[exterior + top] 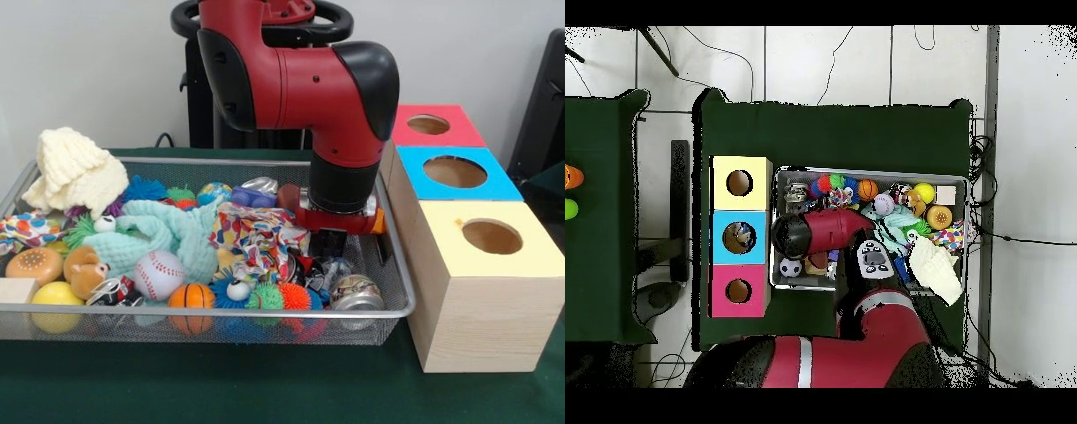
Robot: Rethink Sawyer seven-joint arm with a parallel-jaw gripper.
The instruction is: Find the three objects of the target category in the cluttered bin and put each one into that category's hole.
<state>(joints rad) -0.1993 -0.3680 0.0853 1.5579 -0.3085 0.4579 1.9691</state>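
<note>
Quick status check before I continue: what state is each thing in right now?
bin: full of clutter, on the table.
gripper: lowered into the bin's box-side end; open or shut not visible.
yellow-topped box: hole looks empty.
blue-topped box: something visible in its hole.
red-topped box: hole looks empty.

We see a plain pale wall (pixel 88 62), a light tiled floor (pixel 825 65), and dark green table covering (pixel 221 380).

Front camera faces the robot closely; overhead looks straight down from afar; both share the bin (pixel 402 291) (pixel 870 173).
</note>
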